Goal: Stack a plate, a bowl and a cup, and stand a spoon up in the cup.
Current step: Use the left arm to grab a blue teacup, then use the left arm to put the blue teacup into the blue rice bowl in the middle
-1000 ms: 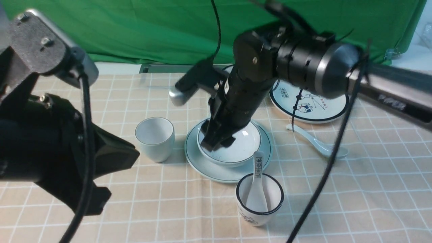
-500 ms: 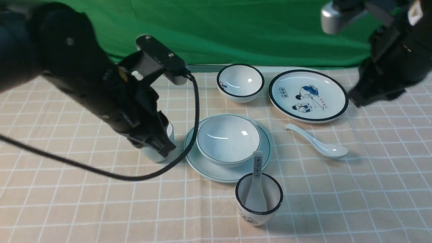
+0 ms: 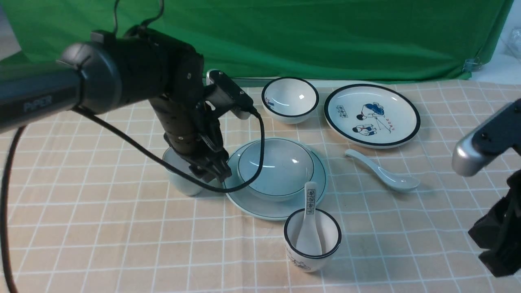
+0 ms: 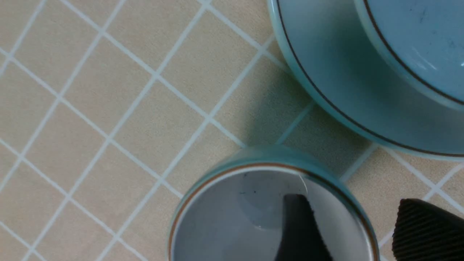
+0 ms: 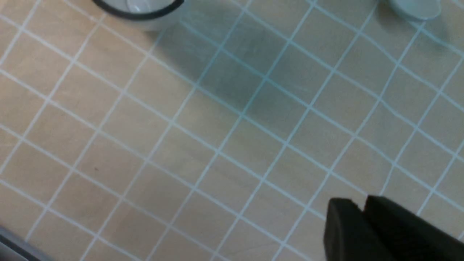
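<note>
The pale blue-green bowl sits in the pale blue-green plate at the table's middle. The plain pale cup stands upright just left of the plate. My left gripper is over the cup and open. In the left wrist view one finger is inside the cup and the other finger is outside its wall. The plate and bowl show beside it there. The plain spoon lies flat right of the plate. My right gripper is shut and empty, at the front right.
A black-rimmed white cup holding a printed spoon stands in front of the plate. A black-rimmed bowl and a cartoon plate sit at the back. A green curtain hangs behind. My right gripper hangs over checked cloth.
My left arm has swung in over the plain cup and lowered one finger into it. My right arm has gone from the back right to the front right corner.
</note>
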